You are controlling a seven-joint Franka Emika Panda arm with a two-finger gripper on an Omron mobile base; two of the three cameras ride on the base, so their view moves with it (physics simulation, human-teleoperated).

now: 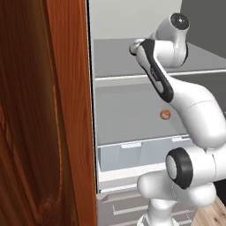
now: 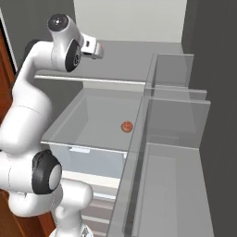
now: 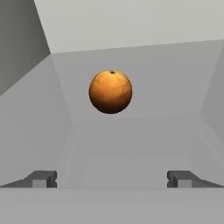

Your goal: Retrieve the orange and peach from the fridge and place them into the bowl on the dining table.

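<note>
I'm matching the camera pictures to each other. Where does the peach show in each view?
Left base view: peach on the middle shelf, right of centre.
Right base view: peach near picture centre, on the same shelf.
Hand view: the orange ahead of the open jaws, not the peach.
Shared landmark: pale crisper drawer under that shelf.

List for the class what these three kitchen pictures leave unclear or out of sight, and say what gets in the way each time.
- Orange: left base view shows only a sliver at the arm's wrist, which covers the rest.
- Gripper: hand view shows just the fingertips, set wide; in both base views the arm hides the fingers.
- Peach: too small in either base view to show surface detail.
- Fridge: its left side is hidden by the wooden panel in left base view.
</note>
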